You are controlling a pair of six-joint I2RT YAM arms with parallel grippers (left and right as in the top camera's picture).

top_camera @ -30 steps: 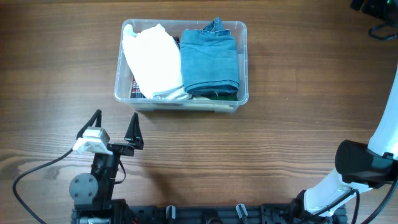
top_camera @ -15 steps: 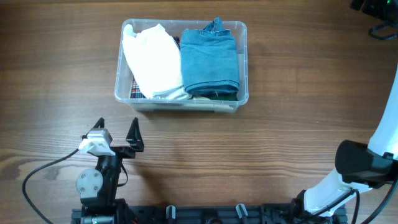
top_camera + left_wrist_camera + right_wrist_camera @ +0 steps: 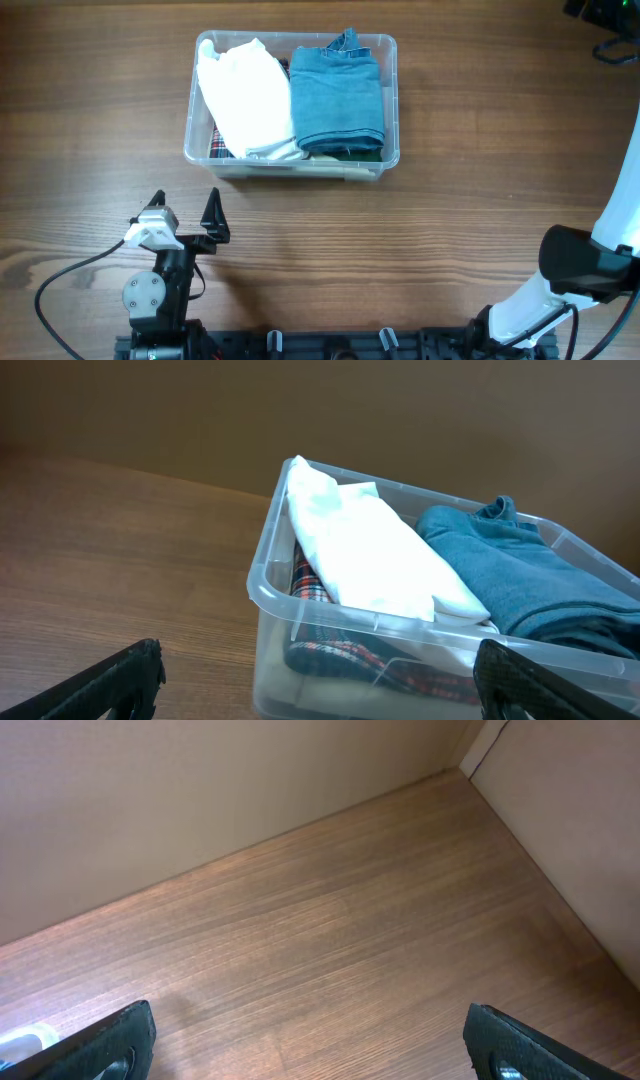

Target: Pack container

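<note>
Clear rectangular plastic container (image 3: 300, 168), near surface's (image 3: 480, 200) far edge, long axis left-right. We log it ahead of nearer left gripper (image 3: 185, 200), released; right gripper (image 3: 310, 1035) likewise released.

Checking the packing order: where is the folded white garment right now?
In the overhead view, the white garment lies in the left half of the container, beside the blue denim and atop a plaid cloth.
</note>
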